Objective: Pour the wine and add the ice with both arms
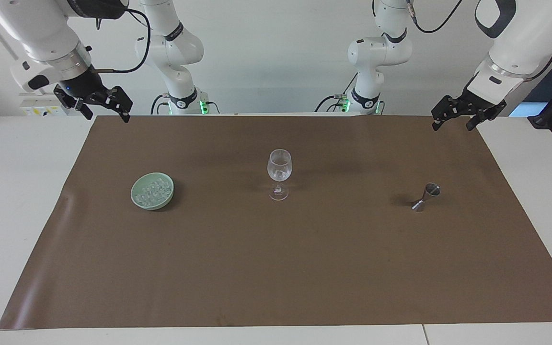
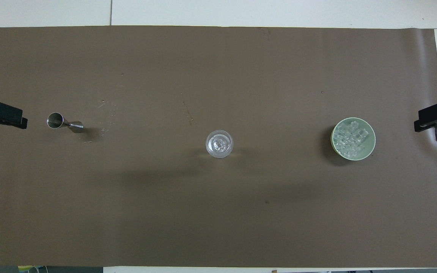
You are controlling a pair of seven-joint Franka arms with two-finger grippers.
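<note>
A clear wine glass (image 1: 279,172) (image 2: 219,143) stands at the middle of the brown mat, with something glassy in its bowl. Toward the right arm's end sits a pale green bowl (image 1: 152,206) (image 2: 353,119) holding the ice (image 1: 153,189) (image 2: 351,139), several small clear cubes. A steel jigger (image 1: 427,196) (image 2: 65,122) stands toward the left arm's end. No wine shows. My right gripper (image 1: 105,113) (image 2: 431,121) hangs open and empty over the middle of the mat's short edge, well apart from the bowl. My left gripper (image 1: 451,122) (image 2: 2,117) waits open and empty over the opposite short edge.
The brown mat (image 1: 276,268) covers most of the white table (image 1: 17,191). The two arm bases (image 1: 364,100) stand at the robots' edge. A small white box (image 1: 43,104) sits off the mat near the right arm.
</note>
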